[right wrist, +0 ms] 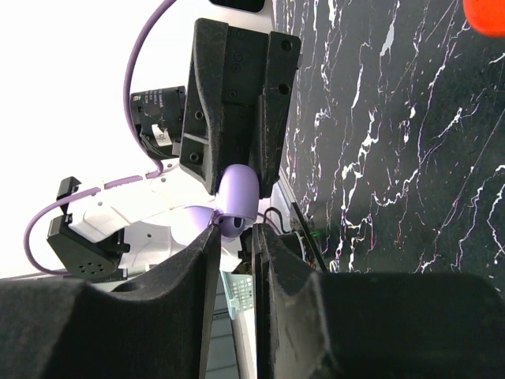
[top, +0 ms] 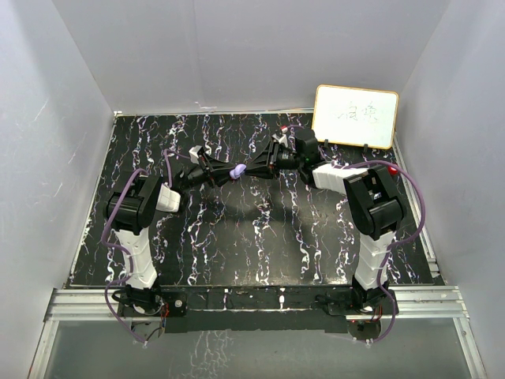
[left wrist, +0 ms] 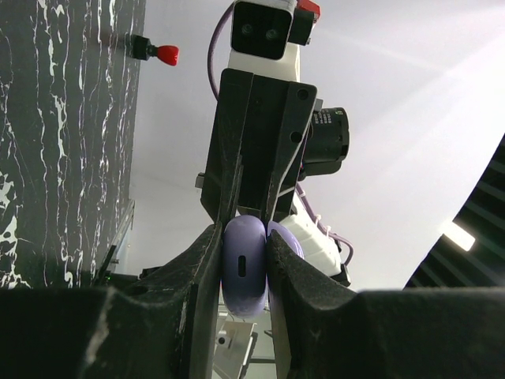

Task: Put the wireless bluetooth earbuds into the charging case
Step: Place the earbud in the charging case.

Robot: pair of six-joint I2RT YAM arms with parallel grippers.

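The left gripper (top: 227, 172) clamps the purple charging case (left wrist: 243, 268). The right gripper (right wrist: 236, 234), narrow, sits right at the case (whether it pinches anything cannot be told).

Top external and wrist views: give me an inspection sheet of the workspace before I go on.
Surface: black, white-veined table.
Job's things: purple charging case held in the air between both arms; earbuds not made out.
Clutter: small red object near the right arm, identity unclear.
Grippers: left gripper shut on the case; right gripper fingers narrow, tips at the case, hold unclear.
Cables: purple cables looped along both arms.
Surroundings: white walls, whiteboard at the far right.
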